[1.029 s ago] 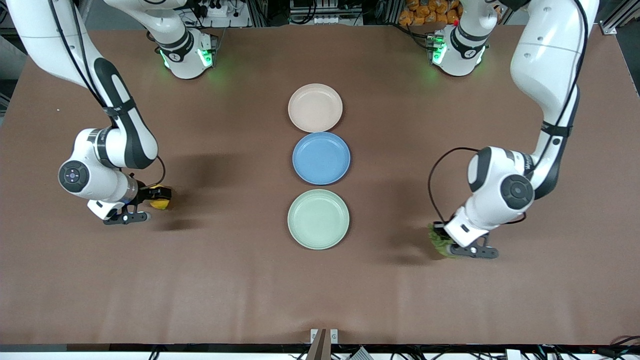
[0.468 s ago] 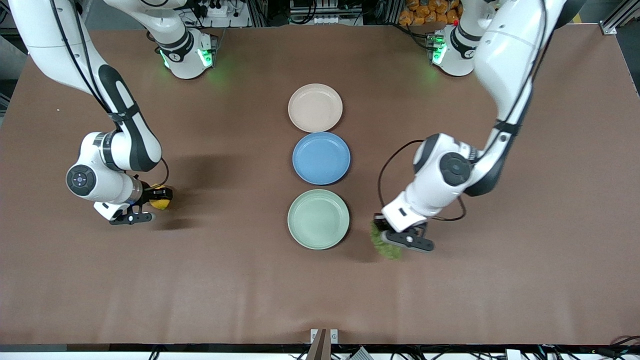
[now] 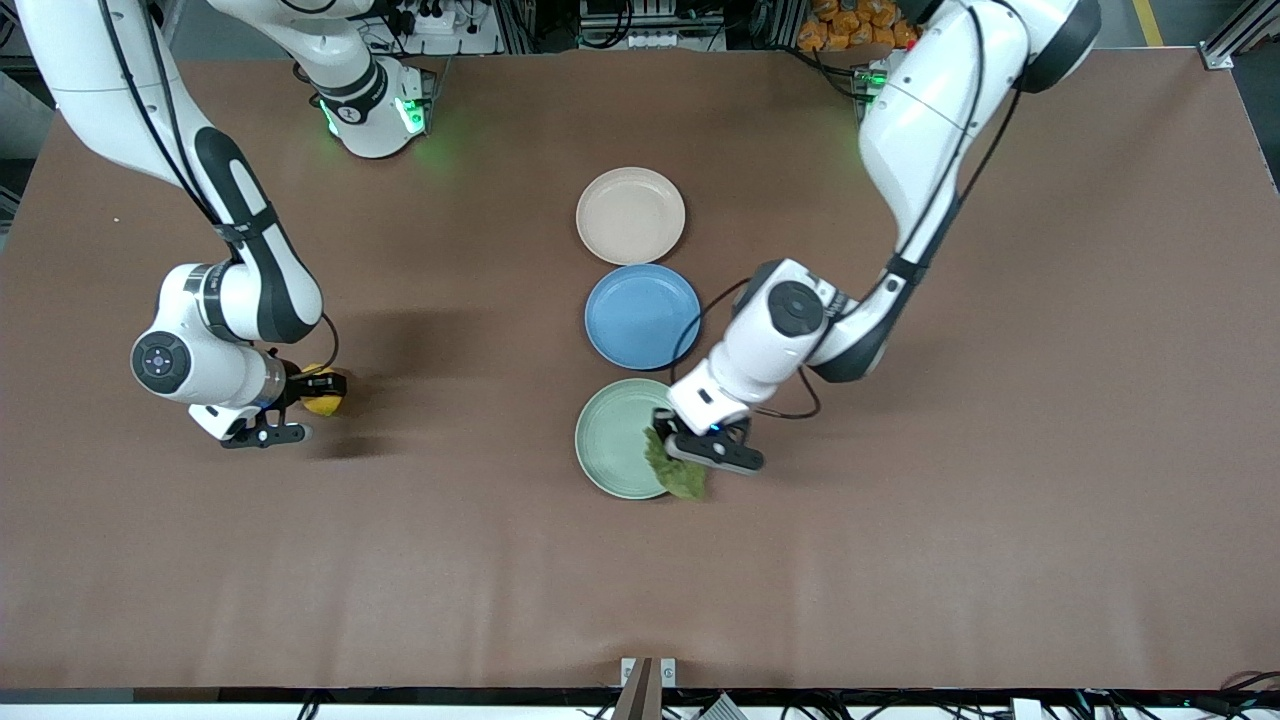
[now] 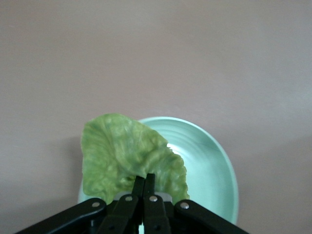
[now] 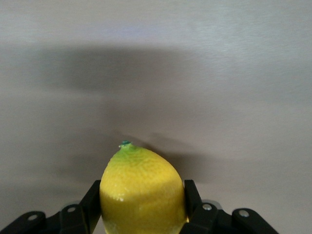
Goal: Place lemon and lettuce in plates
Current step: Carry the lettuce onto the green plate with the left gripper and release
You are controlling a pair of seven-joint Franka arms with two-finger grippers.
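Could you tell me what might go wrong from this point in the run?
The lettuce hangs over the mint green plate's rim, so a release by the left gripper now might drape it onto the table. The right gripper holds the rounded lemon, which could slip or roll once released.

We saw the counter (image 3: 1000,500) covered in a matt brown sheet, smooth with faint ripples. The mint green plate (image 4: 214,165) looked like smooth plastic with a soft sheen. The lettuce (image 4: 122,156) was crinkled and matt, the lemon (image 5: 141,187) finely pitted and slightly glossy. The arms' shells (image 3: 920,120) were glossy white plastic.
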